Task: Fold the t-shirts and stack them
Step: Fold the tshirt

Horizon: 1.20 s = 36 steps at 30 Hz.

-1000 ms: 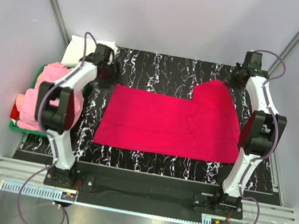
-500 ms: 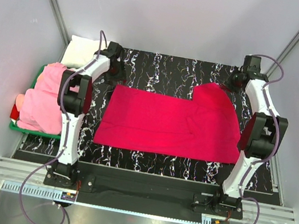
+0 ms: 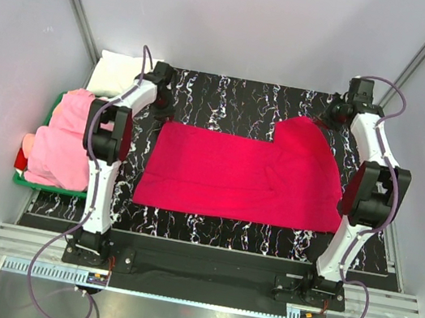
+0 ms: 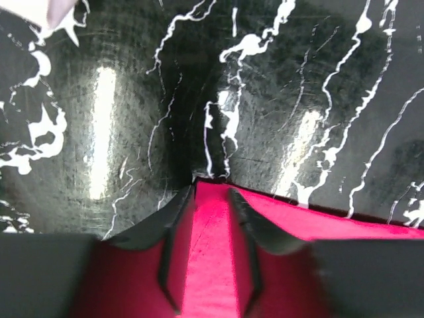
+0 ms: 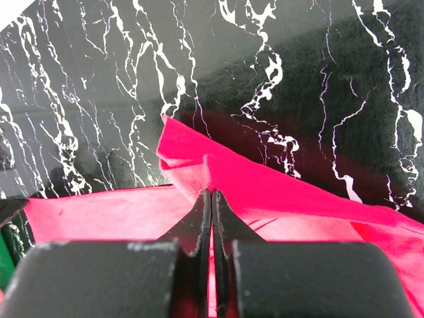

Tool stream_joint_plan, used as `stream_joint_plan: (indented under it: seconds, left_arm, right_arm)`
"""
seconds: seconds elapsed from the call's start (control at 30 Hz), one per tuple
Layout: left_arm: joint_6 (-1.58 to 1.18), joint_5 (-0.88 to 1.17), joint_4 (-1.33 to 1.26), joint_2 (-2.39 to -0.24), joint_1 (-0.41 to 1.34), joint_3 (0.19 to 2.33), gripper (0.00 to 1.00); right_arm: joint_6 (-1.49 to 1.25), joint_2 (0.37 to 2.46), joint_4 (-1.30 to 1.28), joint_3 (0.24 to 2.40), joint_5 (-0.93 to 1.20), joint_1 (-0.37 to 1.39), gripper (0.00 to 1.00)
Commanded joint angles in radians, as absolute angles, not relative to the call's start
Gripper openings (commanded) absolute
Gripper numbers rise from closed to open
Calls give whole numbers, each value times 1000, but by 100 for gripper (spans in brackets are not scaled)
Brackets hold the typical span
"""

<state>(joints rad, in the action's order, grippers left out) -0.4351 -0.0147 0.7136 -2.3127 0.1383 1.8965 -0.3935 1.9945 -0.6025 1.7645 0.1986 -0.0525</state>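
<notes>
The crimson-red t-shirt lies spread flat on the black marbled table. My left gripper is at the shirt's far left corner. In the left wrist view its fingers stand apart, with the red corner between them. My right gripper is at the shirt's far right part. In the right wrist view it is shut, pinching a raised fold of the red cloth. Light pink shirts are piled at the left, and a white one lies folded at the far left.
A green tray sits under the pink pile at the table's left edge. Grey walls close in the table on the left, right and far sides. The marbled table shows beyond the shirt.
My left arm has come down to the red shirt's far left corner. The right arm has barely moved and the shirt lies as before.
</notes>
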Motion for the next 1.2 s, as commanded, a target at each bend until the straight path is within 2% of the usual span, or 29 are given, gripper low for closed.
stream_joint_plan:
  seconds: [0.0,0.1,0.13,0.43,0.73,0.93,1.17]
  left_arm:
    - [-425,-8,670,-2329,140,1878,26]
    - [-420,-6,676,-2335,140,1894,1]
    - [-417,-6,690,-2333,140,1899,0]
    - [-393,52,675,-2157,140,1835,0]
    - [-385,106,588,-1925,138,1585,0]
    - [-382,118,551,-1786,137,1413,0]
    - [-405,115,502,-1611,138,1175,0]
  right_arm:
    - [-408,1964,-574,1761,236,-83,0]
    - [-416,1957,-569,1749,250,-101,0]
    - [-417,1951,-568,1747,249,-103,0]
    - [-400,1852,-589,1717,252,-124,0]
    - [-391,1688,-571,1533,210,-132,0]
    - [-408,1502,-571,1350,125,-135,0]
    - [-489,1238,-531,1021,5,-146,0]
